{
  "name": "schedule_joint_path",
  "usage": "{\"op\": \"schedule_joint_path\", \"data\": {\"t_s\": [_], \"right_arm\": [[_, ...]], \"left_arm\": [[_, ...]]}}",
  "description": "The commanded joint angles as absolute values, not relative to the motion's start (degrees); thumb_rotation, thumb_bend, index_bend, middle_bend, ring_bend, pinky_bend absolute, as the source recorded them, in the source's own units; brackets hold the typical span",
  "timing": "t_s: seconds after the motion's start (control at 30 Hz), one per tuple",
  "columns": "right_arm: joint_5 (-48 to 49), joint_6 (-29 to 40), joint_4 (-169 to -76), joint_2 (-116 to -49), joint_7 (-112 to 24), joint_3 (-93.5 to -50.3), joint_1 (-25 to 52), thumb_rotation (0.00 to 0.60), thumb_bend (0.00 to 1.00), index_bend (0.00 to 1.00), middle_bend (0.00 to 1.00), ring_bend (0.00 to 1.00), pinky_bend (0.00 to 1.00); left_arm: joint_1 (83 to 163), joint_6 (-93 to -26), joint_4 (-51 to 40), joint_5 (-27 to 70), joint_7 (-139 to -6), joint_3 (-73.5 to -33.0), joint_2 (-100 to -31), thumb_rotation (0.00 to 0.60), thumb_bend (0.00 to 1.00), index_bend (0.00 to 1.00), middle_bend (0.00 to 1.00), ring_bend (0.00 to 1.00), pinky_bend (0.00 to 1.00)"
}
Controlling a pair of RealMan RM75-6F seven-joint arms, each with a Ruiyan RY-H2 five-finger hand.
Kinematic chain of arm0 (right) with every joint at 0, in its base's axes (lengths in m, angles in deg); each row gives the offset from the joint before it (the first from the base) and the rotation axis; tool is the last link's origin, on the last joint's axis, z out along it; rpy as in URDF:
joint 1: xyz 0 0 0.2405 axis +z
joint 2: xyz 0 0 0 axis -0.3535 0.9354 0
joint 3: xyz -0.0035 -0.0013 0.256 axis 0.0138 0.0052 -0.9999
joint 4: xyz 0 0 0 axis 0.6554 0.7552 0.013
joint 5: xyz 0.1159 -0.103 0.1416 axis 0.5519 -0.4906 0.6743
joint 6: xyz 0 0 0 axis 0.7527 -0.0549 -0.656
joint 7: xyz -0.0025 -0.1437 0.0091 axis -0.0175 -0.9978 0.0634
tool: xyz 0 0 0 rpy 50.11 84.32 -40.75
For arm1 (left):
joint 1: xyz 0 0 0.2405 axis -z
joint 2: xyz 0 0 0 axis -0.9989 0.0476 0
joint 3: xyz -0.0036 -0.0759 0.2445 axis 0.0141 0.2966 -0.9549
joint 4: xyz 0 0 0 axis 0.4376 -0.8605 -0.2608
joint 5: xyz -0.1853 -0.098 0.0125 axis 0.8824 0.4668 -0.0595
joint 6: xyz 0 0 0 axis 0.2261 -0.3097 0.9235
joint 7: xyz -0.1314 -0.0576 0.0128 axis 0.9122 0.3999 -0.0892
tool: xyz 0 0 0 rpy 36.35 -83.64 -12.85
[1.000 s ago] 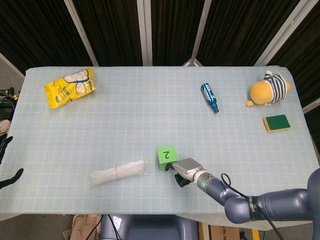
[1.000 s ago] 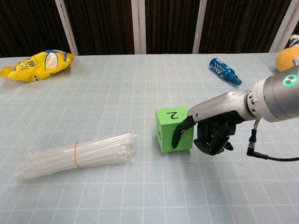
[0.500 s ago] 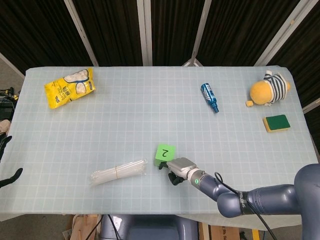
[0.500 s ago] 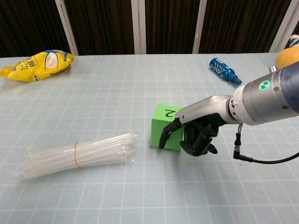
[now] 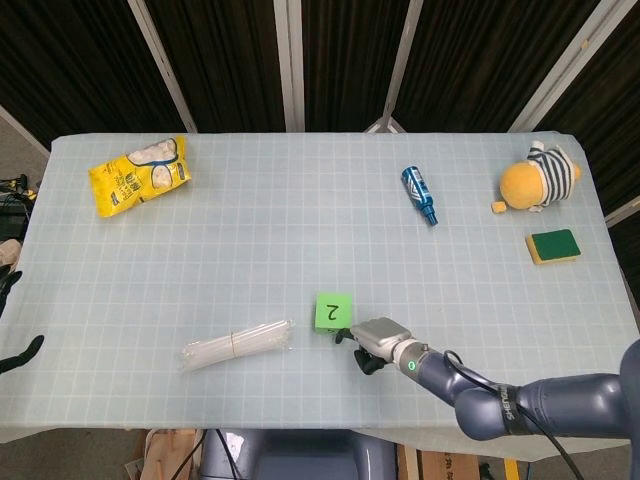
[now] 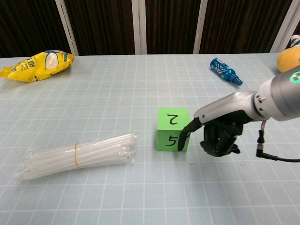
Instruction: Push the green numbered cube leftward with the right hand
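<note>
The green cube stands near the table's front middle, a 2 on its top face and a 5 on the face toward the chest camera. My right hand lies just to its right, low on the table. One outstretched finger touches the cube's lower right edge while the other fingers are curled under the palm, holding nothing. The left hand shows only as dark fingers at the left edge of the head view, far from the cube.
A bundle of clear straws lies left of the cube. A yellow snack bag is at the far left, a blue bottle, a plush toy and a sponge at the far right.
The cube has turned so the 5 face now squarely faces the chest camera. My right hand has drawn back to the right, its finger still at the cube's lower right edge.
</note>
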State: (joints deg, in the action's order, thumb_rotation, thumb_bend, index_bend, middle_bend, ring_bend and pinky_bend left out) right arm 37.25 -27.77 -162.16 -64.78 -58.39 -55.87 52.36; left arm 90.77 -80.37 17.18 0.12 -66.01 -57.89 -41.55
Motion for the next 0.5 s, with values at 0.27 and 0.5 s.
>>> {"op": "schedule_joint_path", "data": {"t_s": [0.27, 0.5], "right_arm": [[24.3, -32.4, -171.6, -47.3, -53.6, -51.9, 43.8, 0.6, 0.78, 0.22, 0.76, 0.67, 0.6], [13.2, -4.9, -167.0, -43.9, -49.5, -53.8, 25.7, 0.6, 0.67, 0.19, 0.41, 0.35, 0.28]], "left_arm": [[90.5, -81.0, 17.9, -0.2, -68.1, -58.2, -42.2, 0.6, 0.34, 0.03, 0.0, 0.0, 0.0], [90.3, -81.5, 18.0, -0.4, -68.7, -58.2, -42.3, 0.6, 0.34, 0.03, 0.0, 0.0, 0.0]]}}
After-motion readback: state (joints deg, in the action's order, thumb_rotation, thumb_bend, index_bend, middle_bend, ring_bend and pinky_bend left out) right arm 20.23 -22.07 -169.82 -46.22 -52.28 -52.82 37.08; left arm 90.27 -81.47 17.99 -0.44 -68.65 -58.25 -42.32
